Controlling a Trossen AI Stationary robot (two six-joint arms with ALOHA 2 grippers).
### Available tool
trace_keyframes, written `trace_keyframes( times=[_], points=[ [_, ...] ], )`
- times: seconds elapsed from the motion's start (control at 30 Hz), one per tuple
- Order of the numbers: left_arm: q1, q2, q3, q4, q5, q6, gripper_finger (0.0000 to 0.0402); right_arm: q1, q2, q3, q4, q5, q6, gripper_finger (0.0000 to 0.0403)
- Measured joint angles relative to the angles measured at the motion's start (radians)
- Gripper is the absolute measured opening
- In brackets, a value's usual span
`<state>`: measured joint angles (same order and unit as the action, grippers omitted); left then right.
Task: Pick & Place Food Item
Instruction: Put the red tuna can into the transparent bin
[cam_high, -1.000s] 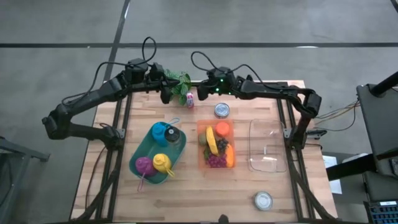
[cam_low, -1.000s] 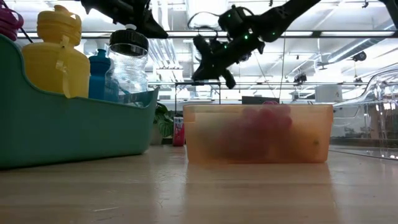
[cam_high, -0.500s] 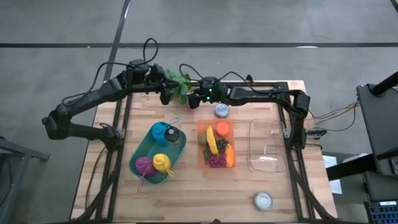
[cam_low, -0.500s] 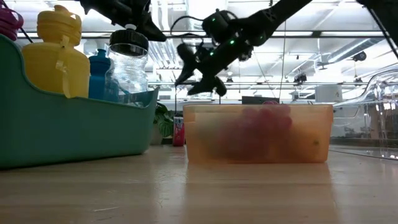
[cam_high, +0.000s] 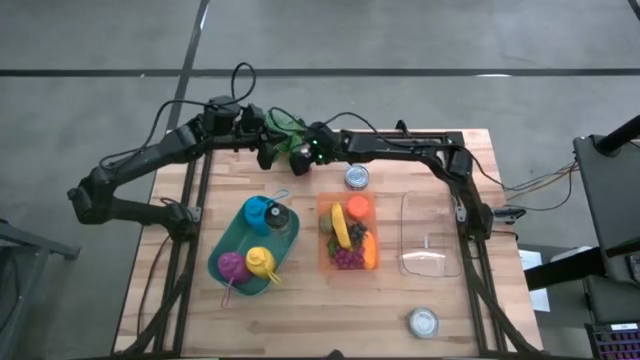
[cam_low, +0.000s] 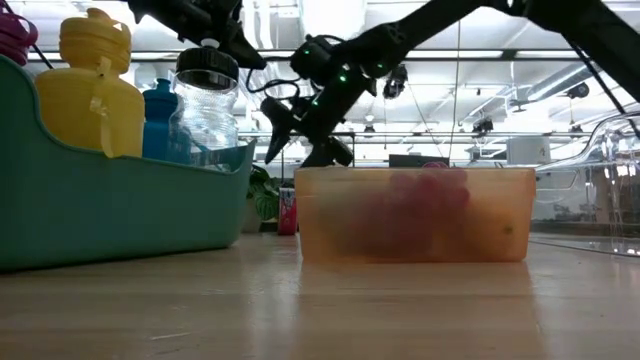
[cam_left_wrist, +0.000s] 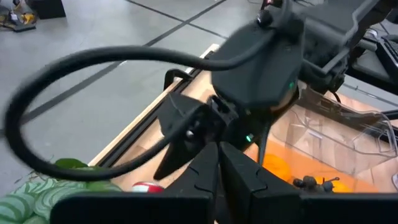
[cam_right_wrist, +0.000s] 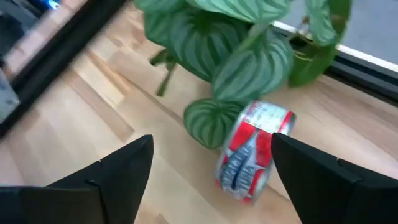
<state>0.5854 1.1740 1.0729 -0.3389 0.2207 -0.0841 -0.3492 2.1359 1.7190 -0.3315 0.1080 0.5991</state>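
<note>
A small red-and-white can (cam_right_wrist: 252, 152) sits on the wooden table under the striped leaves of a potted plant (cam_right_wrist: 249, 56), near the far edge. In the low view the can (cam_low: 287, 212) looks upright. My right gripper (cam_right_wrist: 211, 180) is open and slants down at it, one finger to each side and short of it, touching nothing. In the high view my right gripper (cam_high: 298, 158) covers the can. My left gripper (cam_high: 267, 154) hovers shut just left of it, holding nothing.
An orange bin of toy food (cam_high: 347, 232) stands mid-table, with a teal tray of bottles (cam_high: 252, 245) to its left and a clear container (cam_high: 430, 235) to its right. One tin (cam_high: 356, 177) sits behind the orange bin, another tin (cam_high: 423, 322) near the front edge.
My right gripper has moved toward the table's left, down toward the red can beside the plant. It has tipped further downward and its fingers have opened wide. My left gripper has stayed where it was.
</note>
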Motion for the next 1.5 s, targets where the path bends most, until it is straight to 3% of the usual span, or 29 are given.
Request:
trace_keyframes(
  times=[0.27,0.5,0.73,1.17,1.5],
  points=[
    [0.000,0.000,0.000,-0.022,0.000,0.000,0.0022,0.001,0.108,0.172,-0.133,0.022,-0.026,0.0327],
    [0.000,0.000,0.000,-0.028,0.000,0.000,0.0022,-0.002,0.151,0.236,-0.200,0.056,-0.026,0.0327],
    [0.000,0.000,0.000,-0.029,0.000,0.000,0.0022,-0.002,0.130,0.227,-0.217,0.121,-0.030,0.0327],
    [0.000,0.000,0.000,-0.030,0.000,0.000,0.0022,-0.007,0.126,0.216,-0.257,0.131,-0.017,0.0327],
    [0.000,0.000,0.000,-0.031,0.000,0.000,0.0022,-0.033,0.124,0.198,-0.255,0.124,0.140,0.0327]
  ],
)
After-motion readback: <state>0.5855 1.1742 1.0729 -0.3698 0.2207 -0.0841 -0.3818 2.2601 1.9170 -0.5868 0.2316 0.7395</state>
